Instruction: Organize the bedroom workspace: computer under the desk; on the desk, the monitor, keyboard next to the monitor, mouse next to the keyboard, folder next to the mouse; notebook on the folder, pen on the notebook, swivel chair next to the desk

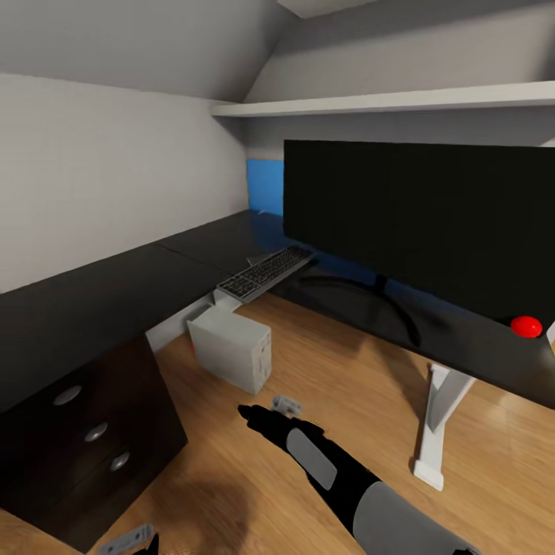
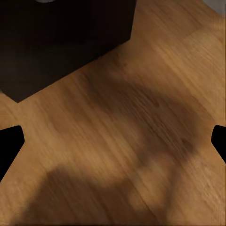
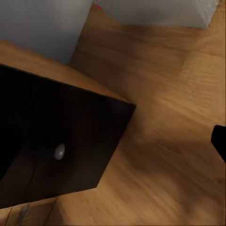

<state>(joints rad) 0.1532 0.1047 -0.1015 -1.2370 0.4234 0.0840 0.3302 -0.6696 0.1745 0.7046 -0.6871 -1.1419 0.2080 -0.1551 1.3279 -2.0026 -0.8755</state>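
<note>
right end effector hanging low over floor, fingers apart, gripping nothing | left end effector spread, empty | computer just ahead, under surface | keyboard overhanging surface edge beyond, beside monitor | risk: reaching up could be knocking keyboard off

Desk with monitor, keyboard

monitor cropped right, left claw cropped

Head high; wrists near floor
</note>
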